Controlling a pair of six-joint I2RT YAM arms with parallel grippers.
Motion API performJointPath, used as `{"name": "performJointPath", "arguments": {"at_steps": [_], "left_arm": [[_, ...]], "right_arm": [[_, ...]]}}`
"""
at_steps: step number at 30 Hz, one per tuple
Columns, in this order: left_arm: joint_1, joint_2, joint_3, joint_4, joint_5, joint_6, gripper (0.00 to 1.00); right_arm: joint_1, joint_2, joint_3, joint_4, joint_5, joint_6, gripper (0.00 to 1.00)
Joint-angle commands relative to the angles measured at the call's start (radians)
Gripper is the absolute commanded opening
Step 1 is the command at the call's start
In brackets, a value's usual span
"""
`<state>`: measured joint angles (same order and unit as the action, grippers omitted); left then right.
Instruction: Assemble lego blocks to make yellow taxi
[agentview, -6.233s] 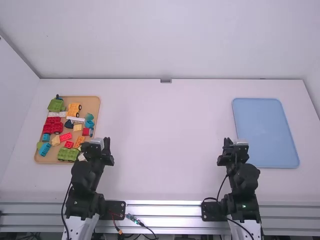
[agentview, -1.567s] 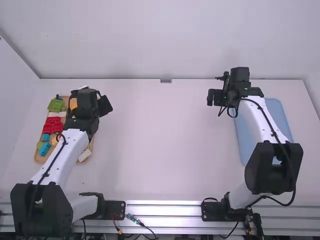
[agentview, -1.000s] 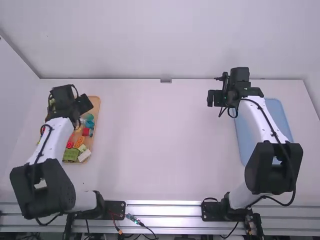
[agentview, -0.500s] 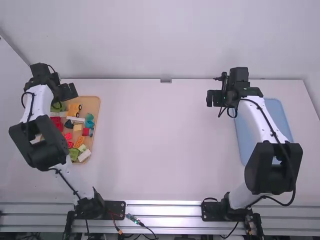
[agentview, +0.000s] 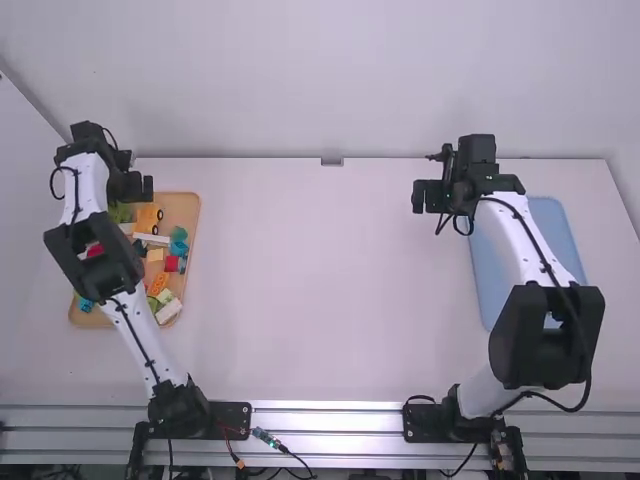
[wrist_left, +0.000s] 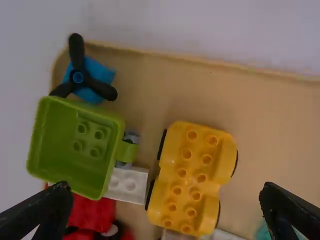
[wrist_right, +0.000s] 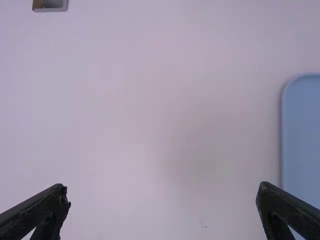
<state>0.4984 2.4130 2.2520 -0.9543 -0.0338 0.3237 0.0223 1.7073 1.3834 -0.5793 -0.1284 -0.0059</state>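
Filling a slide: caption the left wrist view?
Open jaws over a tan tray holding a yellow wheeled block and a green bin.

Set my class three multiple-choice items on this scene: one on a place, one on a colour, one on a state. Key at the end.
1. The yellow wheeled piece lies:
A on the blue tray
B in the tan tray
C on bare tabletop

2. The propeller is:
A black
B red
C white

3. The left tool is:
A shut on a block
B shut and empty
C open

1 B: the left wrist view shows it inside the tan rim.
2 A: its three blades are black.
3 C: its fingers stand wide apart.
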Motion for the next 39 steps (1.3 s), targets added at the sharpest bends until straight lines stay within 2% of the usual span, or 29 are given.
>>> {"name": "performJointPath", "arguments": {"at_steps": [1, 5, 9, 28, 39], "left_arm": [[0.006, 0.014, -0.004, 0.008, -0.010, 0.105, 0.98], [0.006, 0.014, -0.049, 0.039, 0.025, 0.183, 0.91], [0.006, 0.014, -0.111, 0.082, 0.048, 0.216, 0.90], [0.006, 0.014, -0.258, 0.264, 0.106, 0.185, 0.91], [0.007, 0.019, -0.277, 0.308, 0.157, 0.180, 0.91]], "right_arm": [[0.005, 0.005, 0.024, -0.005, -0.006, 0.002, 0.99], [0.012, 0.005, 0.024, -0.010, -0.006, 0.002, 0.99], [0.019, 0.005, 0.024, -0.008, -0.006, 0.002, 0.99], [0.037, 0.005, 0.024, -0.024, -0.002, -0.002, 0.99], [0.037, 0.005, 0.024, -0.024, -0.002, -0.002, 0.99]]}}
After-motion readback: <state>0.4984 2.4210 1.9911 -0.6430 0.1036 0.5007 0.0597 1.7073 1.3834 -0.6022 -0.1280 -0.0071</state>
